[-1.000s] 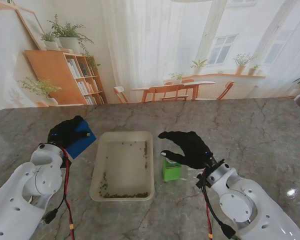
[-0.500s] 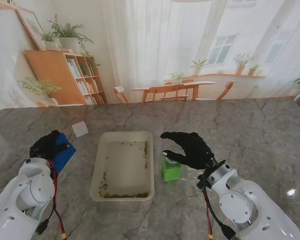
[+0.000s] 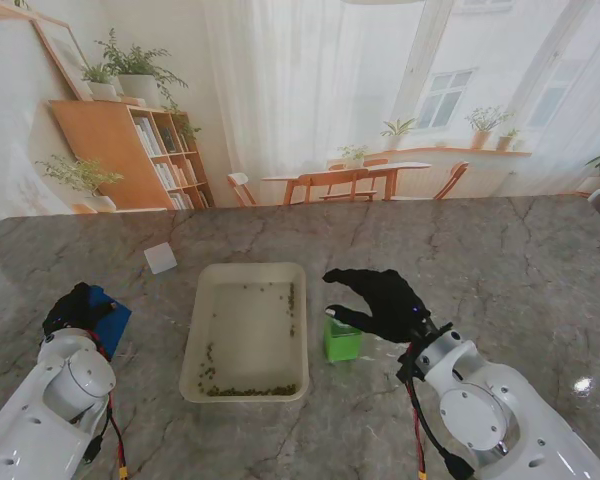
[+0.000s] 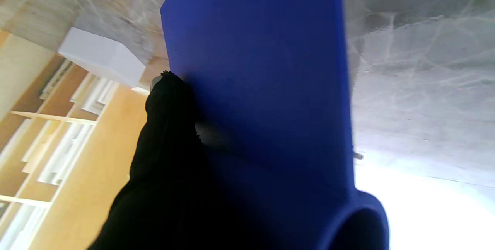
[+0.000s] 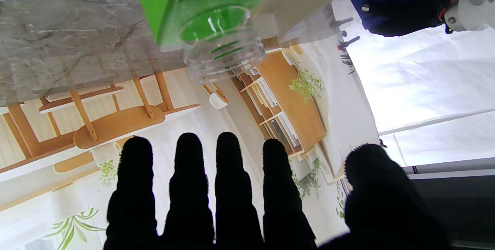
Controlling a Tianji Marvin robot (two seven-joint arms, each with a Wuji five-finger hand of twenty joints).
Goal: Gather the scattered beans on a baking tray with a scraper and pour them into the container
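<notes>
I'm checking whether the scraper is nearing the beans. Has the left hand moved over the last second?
Yes. The left hand, holding the blue scraper, has moved left, away from the baking tray, and nearer to me.

Left hand (image 3: 75, 308) partly closed; right hand (image 3: 380, 300) hovers, fingers spread.

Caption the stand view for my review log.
Left hand holds blue scraper beside bean-strewn baking tray; open right hand hovers over green container.

No legible text — none anywhere.
</notes>
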